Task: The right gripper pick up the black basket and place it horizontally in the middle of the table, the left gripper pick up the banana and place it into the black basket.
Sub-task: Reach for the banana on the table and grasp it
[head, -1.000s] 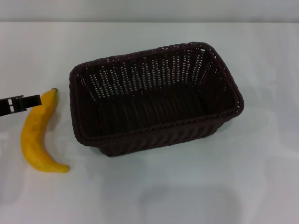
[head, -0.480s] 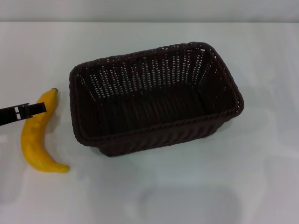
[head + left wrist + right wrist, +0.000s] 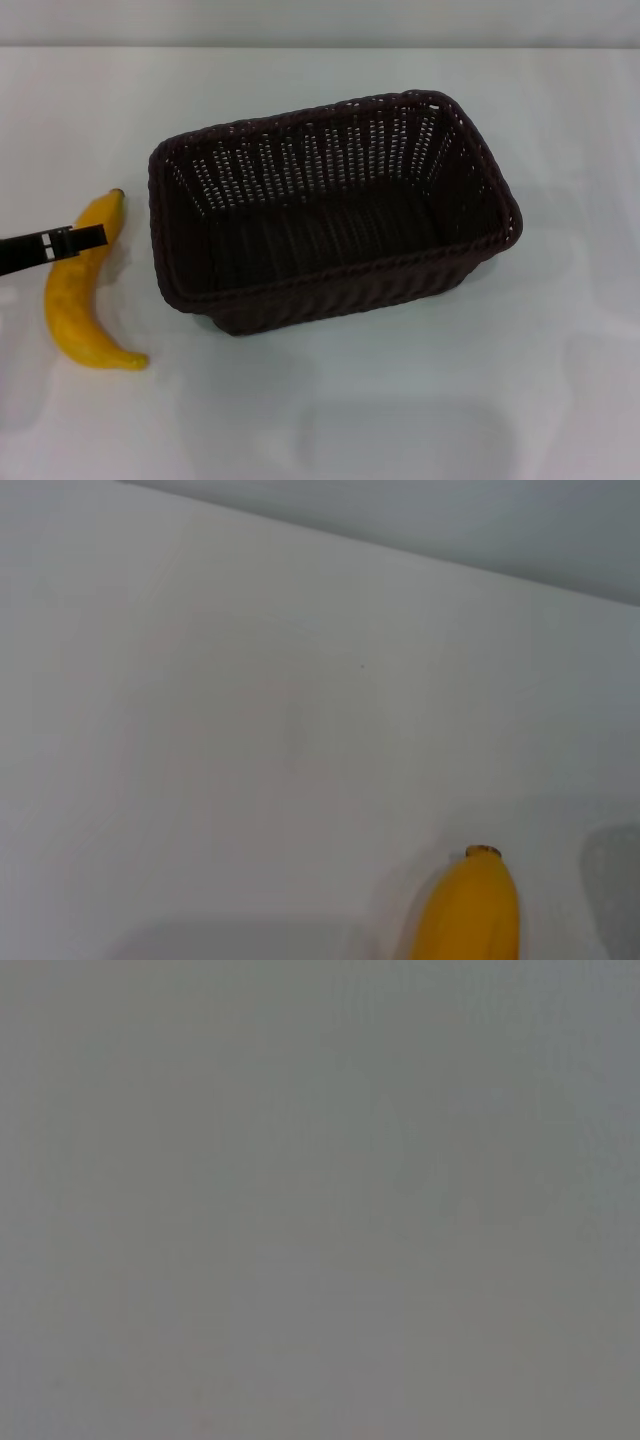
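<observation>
The black basket (image 3: 330,205) stands empty on the white table (image 3: 420,400) near its middle, long side roughly across my view and slightly turned. The banana (image 3: 78,290) lies on the table to the left of the basket, dark tip pointing away from me. My left gripper (image 3: 88,238) reaches in from the left edge and its tip overlaps the banana's upper part. The left wrist view shows only the banana's tip end (image 3: 470,910) on the bare table. My right gripper is out of view.
The table's far edge (image 3: 320,47) meets a grey wall. Bare white tabletop surrounds the basket in front and to the right. The right wrist view is a plain grey blur.
My left gripper has moved down and a little to the right along the banana's upper part. Banana and basket have stayed put.
</observation>
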Tool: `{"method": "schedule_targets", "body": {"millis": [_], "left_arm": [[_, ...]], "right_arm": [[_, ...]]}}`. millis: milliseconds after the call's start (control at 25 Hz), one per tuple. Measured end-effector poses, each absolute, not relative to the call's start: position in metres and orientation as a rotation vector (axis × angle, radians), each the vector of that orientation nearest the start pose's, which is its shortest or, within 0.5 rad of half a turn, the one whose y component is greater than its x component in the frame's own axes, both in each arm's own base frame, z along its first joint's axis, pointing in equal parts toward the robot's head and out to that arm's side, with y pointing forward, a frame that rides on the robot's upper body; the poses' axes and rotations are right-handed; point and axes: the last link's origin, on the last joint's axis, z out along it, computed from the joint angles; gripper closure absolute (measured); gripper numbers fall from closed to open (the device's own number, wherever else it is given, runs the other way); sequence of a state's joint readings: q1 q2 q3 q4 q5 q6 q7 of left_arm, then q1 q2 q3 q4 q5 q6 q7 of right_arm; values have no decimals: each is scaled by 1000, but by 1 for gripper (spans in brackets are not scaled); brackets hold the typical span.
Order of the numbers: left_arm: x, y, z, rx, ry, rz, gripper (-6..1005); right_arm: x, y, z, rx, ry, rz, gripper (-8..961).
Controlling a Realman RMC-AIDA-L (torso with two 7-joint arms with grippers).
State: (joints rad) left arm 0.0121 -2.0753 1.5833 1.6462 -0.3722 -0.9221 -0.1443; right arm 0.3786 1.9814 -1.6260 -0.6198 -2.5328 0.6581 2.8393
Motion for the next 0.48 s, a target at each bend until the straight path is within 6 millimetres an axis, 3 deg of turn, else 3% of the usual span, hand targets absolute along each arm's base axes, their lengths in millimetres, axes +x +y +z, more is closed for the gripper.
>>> {"method": "schedule_targets", "body": {"millis": [480], "left_arm": [[-284,306,24,-1699,-1458,-57,115]], "right_arm": [[329,398,82,-1371,466,392,111]]}}
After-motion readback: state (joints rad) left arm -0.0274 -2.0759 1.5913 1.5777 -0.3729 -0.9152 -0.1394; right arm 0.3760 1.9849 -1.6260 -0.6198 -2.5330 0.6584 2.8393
